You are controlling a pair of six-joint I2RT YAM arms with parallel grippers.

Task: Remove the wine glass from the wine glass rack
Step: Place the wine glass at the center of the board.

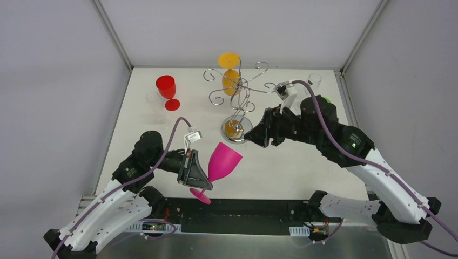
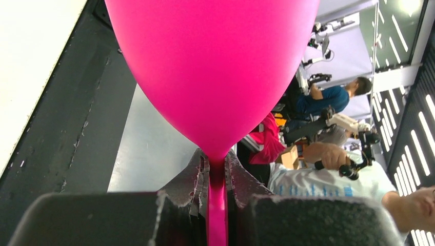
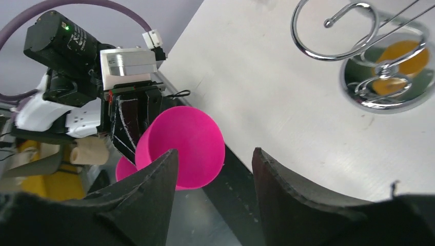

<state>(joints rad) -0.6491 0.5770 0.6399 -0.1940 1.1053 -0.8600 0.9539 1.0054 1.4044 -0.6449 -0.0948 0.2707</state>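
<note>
A pink wine glass (image 1: pixel 224 162) hangs tilted over the table's near edge, its foot toward the arm bases. My left gripper (image 1: pixel 205 183) is shut on its stem, and in the left wrist view the pads (image 2: pixel 202 171) pinch the stem just under the bowl (image 2: pixel 215 66). The wine glass rack (image 1: pixel 237 86) stands mid-table on its chrome base (image 1: pixel 236 129). An orange wine glass (image 1: pixel 229 67) hangs upside down from a far arm of the rack. My right gripper (image 1: pixel 251 136) is open and empty beside the base, and it faces the pink glass (image 3: pixel 182 143).
A red wine glass (image 1: pixel 167 89) stands upright at the back left. A clear glass (image 1: pixel 315 81) stands at the back right. A curled rack arm (image 3: pixel 333 25) and the base (image 3: pixel 382 87) lie to the upper right in the right wrist view. Grey walls enclose the table.
</note>
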